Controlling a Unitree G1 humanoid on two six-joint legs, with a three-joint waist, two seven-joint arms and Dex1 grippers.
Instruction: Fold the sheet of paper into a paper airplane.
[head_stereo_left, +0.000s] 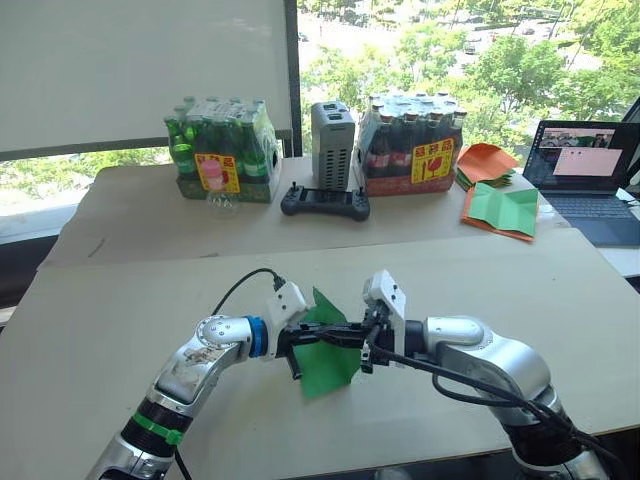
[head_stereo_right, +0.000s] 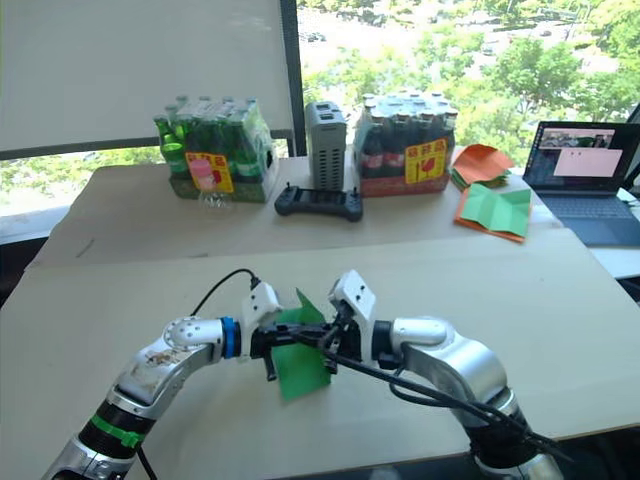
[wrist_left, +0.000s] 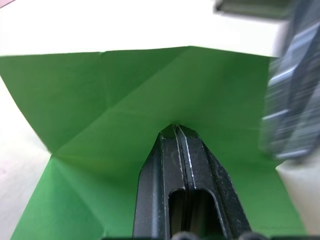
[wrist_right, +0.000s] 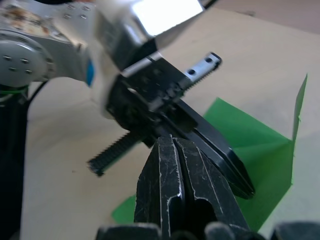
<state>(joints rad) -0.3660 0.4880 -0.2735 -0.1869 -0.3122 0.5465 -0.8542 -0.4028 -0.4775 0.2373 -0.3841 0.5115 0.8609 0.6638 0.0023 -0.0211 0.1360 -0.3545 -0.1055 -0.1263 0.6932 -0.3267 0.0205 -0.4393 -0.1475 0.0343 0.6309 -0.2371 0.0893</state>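
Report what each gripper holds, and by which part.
Left gripper is shut against the sheet of paper, pinching nothing. Right gripper is shut; holding nothing visible.

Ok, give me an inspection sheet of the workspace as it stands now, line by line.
Surface: pale tabletop, with a second table behind it.
Job's things: the sheet of paper, bright green and creased, lies between the two grippers, partly folded; no finished airplane seen.
Clutter: two shrink-wrapped bottle packs, a grey box, a black controller, a green sheet edged by orange paper, an orange paper pile.
Grippers: left gripper fingers closed, tips against the sheet; right gripper fingers closed beside the left one.
Cables: black cable looping at the left wrist, more along the right arm.
Surroundings: open laptop, window with trees.
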